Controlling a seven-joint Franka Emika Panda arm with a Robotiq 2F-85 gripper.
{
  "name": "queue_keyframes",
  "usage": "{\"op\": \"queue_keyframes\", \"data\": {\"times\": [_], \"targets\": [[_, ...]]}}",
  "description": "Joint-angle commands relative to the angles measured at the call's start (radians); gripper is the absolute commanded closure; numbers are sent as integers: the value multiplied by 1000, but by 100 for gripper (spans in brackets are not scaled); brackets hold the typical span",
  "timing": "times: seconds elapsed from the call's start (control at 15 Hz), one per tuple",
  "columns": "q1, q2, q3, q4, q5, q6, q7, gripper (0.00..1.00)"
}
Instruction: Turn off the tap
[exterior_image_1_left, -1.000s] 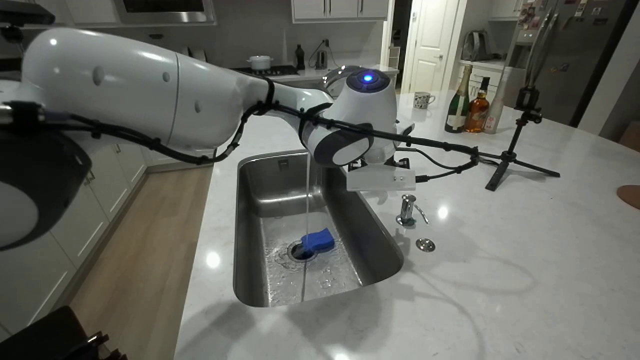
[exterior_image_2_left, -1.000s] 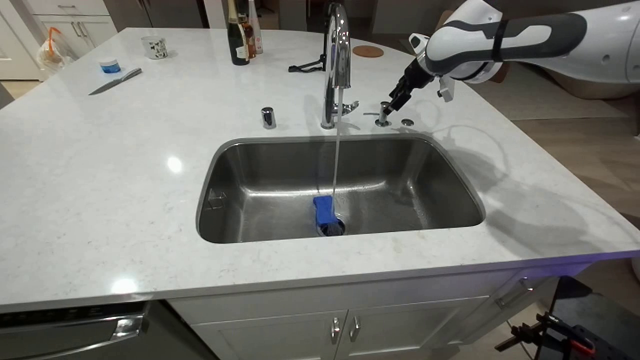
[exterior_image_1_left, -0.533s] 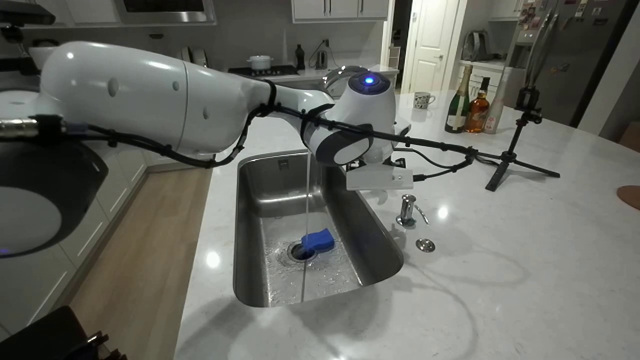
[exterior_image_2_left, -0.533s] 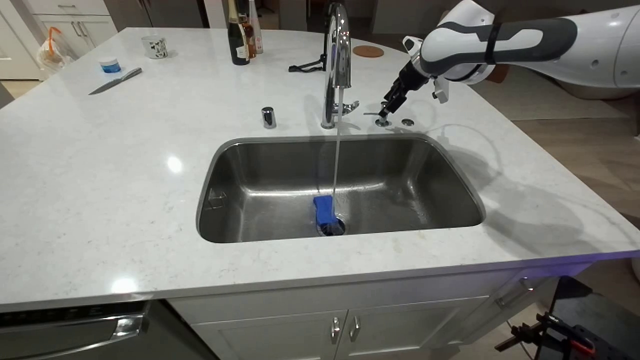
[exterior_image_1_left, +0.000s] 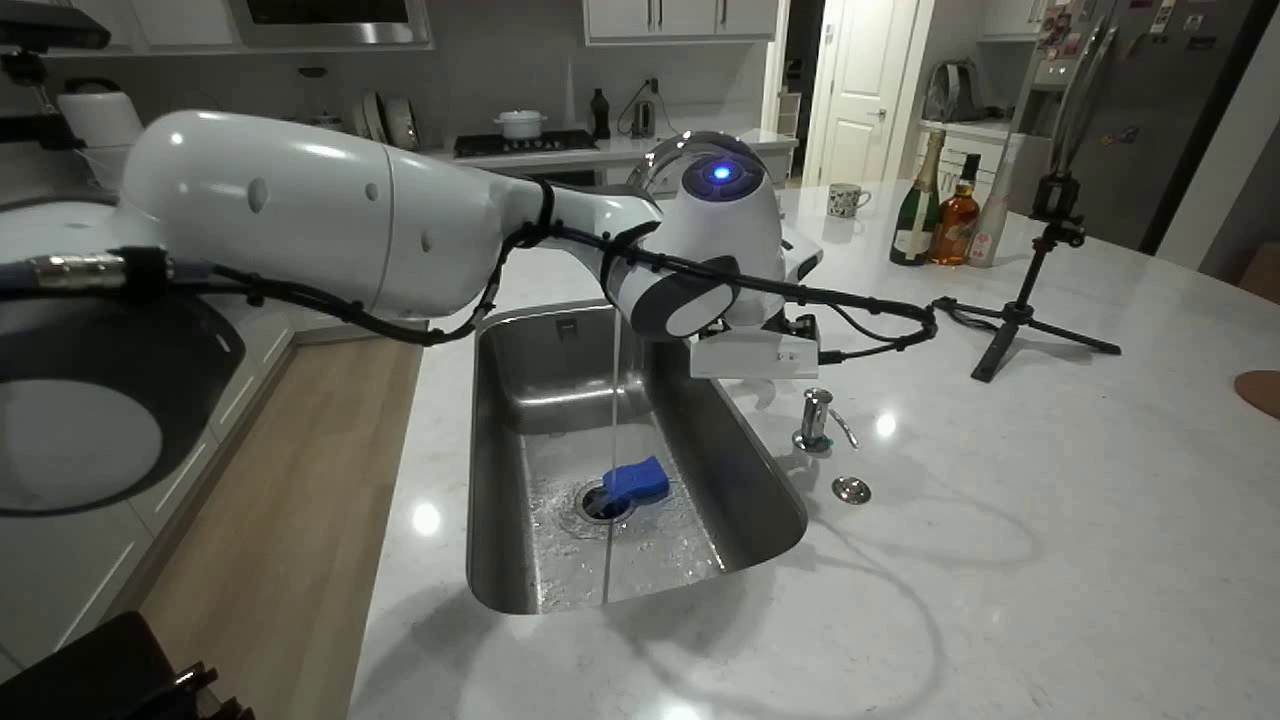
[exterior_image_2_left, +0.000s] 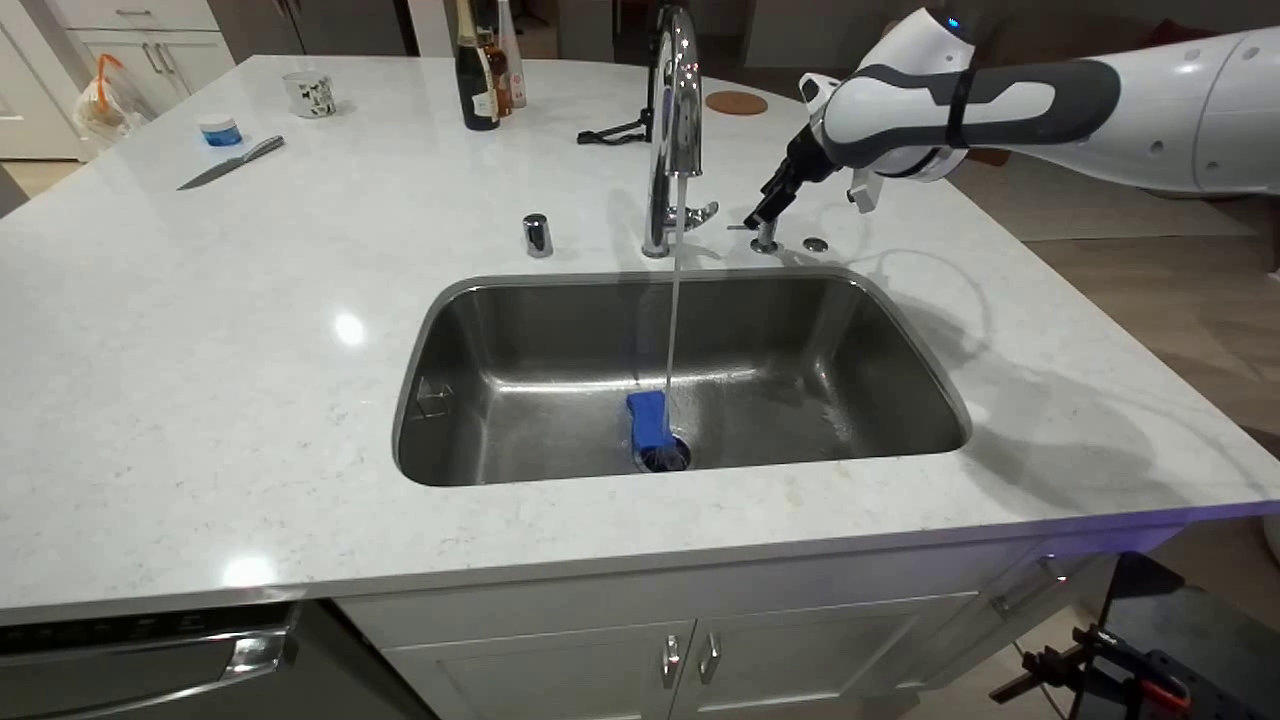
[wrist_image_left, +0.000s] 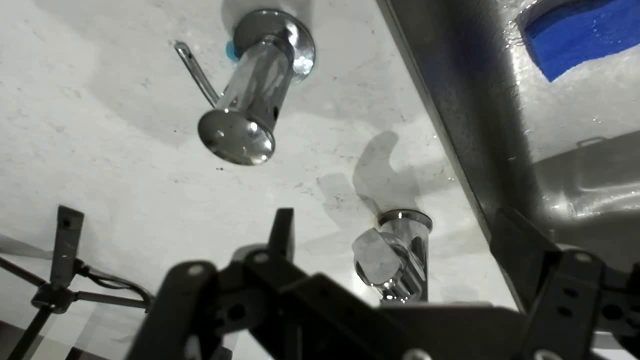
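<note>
The tap (exterior_image_2_left: 684, 110) is a tall chrome gooseneck behind the sink in an exterior view. Its side handle (exterior_image_2_left: 699, 215) points right. Water (exterior_image_2_left: 674, 320) runs from the spout in both exterior views. In an exterior view only the tap's arch (exterior_image_1_left: 660, 162) shows behind the wrist. In the wrist view the tap's base (wrist_image_left: 419, 240) and handle (wrist_image_left: 378, 260) appear between the fingers, beyond them; the upper tap is hidden. My gripper (wrist_image_left: 397, 227) is open with nothing held. In an exterior view the gripper (exterior_image_2_left: 757, 215) is tilted down, right of the handle and apart from it.
A short chrome dispenser (wrist_image_left: 255, 95) stands close by the gripper, with a flat round button (exterior_image_2_left: 815, 244) beside it. The steel sink (exterior_image_1_left: 500, 450) holds a blue sponge (exterior_image_1_left: 637, 481) by the drain. A black tripod (exterior_image_1_left: 1018, 312) and bottles (exterior_image_1_left: 915, 215) stand behind.
In an exterior view my gripper has moved left, closer to the tap handle, passing over the dispenser. The arm has shifted with it. The water still runs.
</note>
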Motion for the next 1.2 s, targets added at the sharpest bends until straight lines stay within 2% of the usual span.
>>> {"op": "queue_keyframes", "data": {"times": [0.0, 0.07, 0.33, 0.67, 0.8, 1.13], "targets": [[39, 60, -38, 96, -22, 18, 71, 25], [46, 69, -47, 111, -24, 14, 80, 26], [65, 98, -76, 173, -28, -1, 99, 58], [59, 132, -60, 232, -16, -1, 52, 95], [59, 148, -57, 252, -15, -2, 45, 100], [54, 194, -36, 299, -8, 8, 4, 100]]}}
